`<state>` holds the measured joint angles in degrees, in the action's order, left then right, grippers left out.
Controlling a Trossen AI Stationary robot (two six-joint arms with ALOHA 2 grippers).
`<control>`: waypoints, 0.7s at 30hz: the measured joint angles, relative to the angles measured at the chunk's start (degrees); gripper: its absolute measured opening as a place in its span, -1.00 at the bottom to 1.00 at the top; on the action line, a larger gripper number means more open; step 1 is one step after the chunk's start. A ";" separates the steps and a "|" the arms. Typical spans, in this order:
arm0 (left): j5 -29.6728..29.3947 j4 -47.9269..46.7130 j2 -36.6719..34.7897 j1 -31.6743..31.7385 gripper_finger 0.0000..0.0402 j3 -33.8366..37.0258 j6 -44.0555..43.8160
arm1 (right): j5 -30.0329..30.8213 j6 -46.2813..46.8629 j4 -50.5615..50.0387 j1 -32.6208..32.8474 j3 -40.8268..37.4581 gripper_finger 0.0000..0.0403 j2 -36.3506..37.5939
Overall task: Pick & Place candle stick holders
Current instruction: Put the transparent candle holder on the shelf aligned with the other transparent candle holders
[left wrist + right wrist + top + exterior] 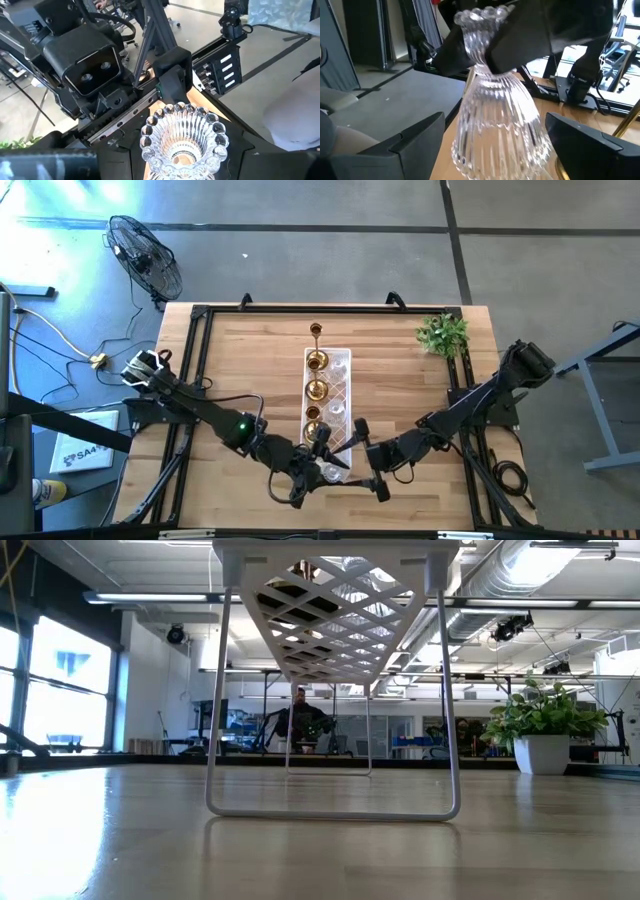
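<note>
High view: showed both grippers met at the near end of the white lattice tray (342, 362), by the table's (240, 350) front edge. Left gripper (322, 442) clamped on the neck of a ribbed clear glass candle holder (492, 115), lifted clear of the wood; seen from above in the left wrist view as a beaded glass rim (182, 132) between the dark fingers. Right gripper (366, 452) spread wide with the glass flare between its fingers (410, 140), not yet closed; looked like a hand-over in progress.

Three brass holders (317, 388) stood in a row on the tray's left side, and at least one clear glass holder (337, 408) beside them; exact glass count could not be told. Judged well along, with this glass piece still to set down.

Room: open wood on both sides of the tray, green plant (443, 333) well apart at the far right corner. Tight spot was between the two grippers and the tray's near end.
</note>
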<state>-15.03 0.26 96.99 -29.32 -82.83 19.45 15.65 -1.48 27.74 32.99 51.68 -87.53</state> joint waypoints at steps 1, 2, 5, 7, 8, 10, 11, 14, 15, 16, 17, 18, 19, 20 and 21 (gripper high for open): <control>0.69 -0.03 0.00 0.31 -0.24 0.00 -0.06 | 0.01 -0.15 -0.01 0.00 0.00 0.68 0.00; 1.31 -0.03 0.00 0.75 -0.24 0.00 -0.21 | 0.04 -0.21 -0.01 0.00 0.00 0.68 0.00; 2.94 0.01 0.00 1.85 -0.24 0.00 -0.39 | 0.30 -0.12 0.01 -0.07 0.00 0.68 0.02; 4.32 0.13 0.00 2.41 -0.24 0.00 -0.40 | 0.30 -0.12 -0.01 -0.04 0.00 0.68 0.02; 4.52 0.24 0.00 2.61 -0.24 0.00 -0.40 | 0.43 -0.12 -0.01 -0.04 0.00 0.68 0.02; 5.06 0.92 0.00 2.81 -0.24 0.00 -0.21 | 0.47 -0.12 0.01 -0.06 0.00 0.68 0.04; 5.45 1.47 0.00 2.86 -0.24 0.00 0.04 | 0.49 -0.12 0.01 -0.07 0.00 0.68 0.04; 5.66 2.85 0.16 2.82 -0.24 -0.01 1.52 | 0.31 -0.08 0.00 -0.49 0.00 0.68 0.07; 5.67 3.58 0.39 2.80 -0.24 -0.04 1.76 | 0.27 -0.08 -0.04 -0.75 0.00 0.68 0.07; 5.63 3.72 0.48 2.82 -0.24 -0.04 1.85 | -0.02 -0.08 -0.08 -0.89 0.00 0.68 0.07; 5.70 3.34 0.54 2.84 -0.24 -0.04 1.91 | -0.24 -0.08 -0.08 -1.15 0.00 0.68 0.07; 5.95 3.20 0.57 2.94 -0.24 -0.04 1.93 | -0.64 -0.04 -0.04 -1.38 0.00 0.68 0.07; 6.41 3.25 0.58 3.25 -0.24 -0.04 1.92 | -1.03 0.08 -0.01 -1.54 0.00 0.68 0.07; 6.85 3.54 0.86 3.53 -0.24 -0.05 1.87 | -1.24 0.12 -0.01 -1.68 0.00 0.68 0.07; 7.08 3.94 1.18 3.81 -0.24 -0.09 1.58 | -1.75 0.13 0.00 -1.86 0.00 0.68 0.07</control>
<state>-7.96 4.20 98.17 -25.51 -82.91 21.03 13.90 -1.35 27.74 31.13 51.68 -87.46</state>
